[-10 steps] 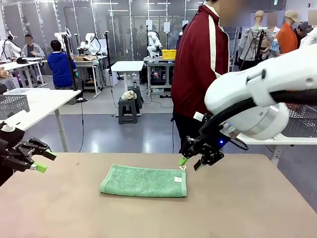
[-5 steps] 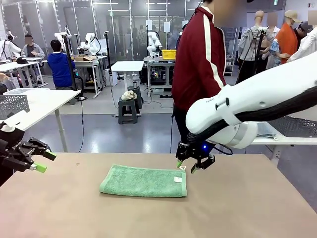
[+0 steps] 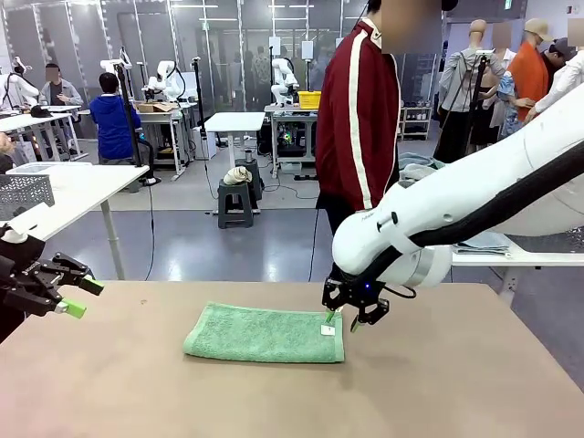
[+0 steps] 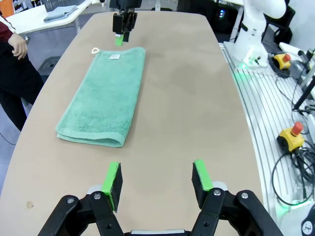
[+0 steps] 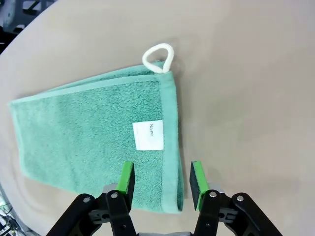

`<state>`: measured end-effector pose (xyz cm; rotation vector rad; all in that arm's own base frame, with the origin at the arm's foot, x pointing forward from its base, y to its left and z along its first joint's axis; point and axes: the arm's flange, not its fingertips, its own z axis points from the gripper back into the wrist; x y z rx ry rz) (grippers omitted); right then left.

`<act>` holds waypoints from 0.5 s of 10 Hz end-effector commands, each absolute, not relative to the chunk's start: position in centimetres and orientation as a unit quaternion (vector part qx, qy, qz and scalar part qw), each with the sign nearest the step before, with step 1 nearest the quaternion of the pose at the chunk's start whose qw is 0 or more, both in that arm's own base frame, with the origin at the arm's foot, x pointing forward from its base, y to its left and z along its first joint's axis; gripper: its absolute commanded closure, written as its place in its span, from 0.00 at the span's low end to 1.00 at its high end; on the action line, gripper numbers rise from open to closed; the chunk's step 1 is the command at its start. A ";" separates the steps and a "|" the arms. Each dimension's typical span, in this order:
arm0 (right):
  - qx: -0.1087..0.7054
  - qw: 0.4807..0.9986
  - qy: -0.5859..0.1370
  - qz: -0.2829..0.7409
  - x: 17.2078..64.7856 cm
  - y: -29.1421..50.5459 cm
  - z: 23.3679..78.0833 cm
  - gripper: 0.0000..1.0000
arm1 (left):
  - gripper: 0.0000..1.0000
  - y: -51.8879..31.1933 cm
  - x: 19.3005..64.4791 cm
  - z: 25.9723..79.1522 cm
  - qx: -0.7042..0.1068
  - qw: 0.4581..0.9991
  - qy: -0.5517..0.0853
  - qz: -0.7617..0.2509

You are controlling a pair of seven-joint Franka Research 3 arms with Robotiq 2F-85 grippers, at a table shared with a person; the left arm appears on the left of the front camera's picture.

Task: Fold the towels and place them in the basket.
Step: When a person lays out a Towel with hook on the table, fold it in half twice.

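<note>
A sea-green towel (image 3: 265, 332) lies folded lengthwise in the middle of the table, with a white name label and a white corner loop (image 5: 159, 57) at its right end. My right gripper (image 3: 340, 319) hovers open just above that right end, its green pads (image 5: 126, 178) straddling the towel's short hem in the right wrist view (image 5: 162, 183). My left gripper (image 3: 80, 297) stays open at the table's left edge, well away from the towel (image 4: 106, 93), with nothing between its fingers (image 4: 157, 182). The basket is on the white side table to the left.
A person in a dark red jacket (image 3: 360, 119) stands at the table's far side, behind the right arm. Bare tan tabletop (image 3: 438, 383) surrounds the towel. A white side table (image 3: 68, 187) stands to the left, beyond the table.
My right gripper has swung left and down, from beside the towel's far right corner to just over its right end. The left arm has not moved.
</note>
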<state>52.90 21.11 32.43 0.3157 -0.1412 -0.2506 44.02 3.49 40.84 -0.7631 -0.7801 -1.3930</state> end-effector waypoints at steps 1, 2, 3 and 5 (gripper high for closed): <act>0.127 0.980 -0.083 -0.129 53.3 22.4 32.1 0.42 | 0.27 3.4 43.7 41.0 -0.337 0.632 -0.346 -0.606; 0.116 0.981 -0.084 -0.128 53.2 22.4 31.7 0.42 | 0.27 3.4 43.7 41.0 -0.337 0.632 -0.346 -0.606; 0.113 0.982 -0.088 -0.120 53.3 22.5 31.3 0.42 | 0.27 3.4 43.7 41.0 -0.337 0.632 -0.346 -0.606; 0.098 0.985 -0.085 -0.112 53.8 23.2 30.7 0.42 | 0.27 3.4 43.7 41.0 -0.337 0.632 -0.346 -0.606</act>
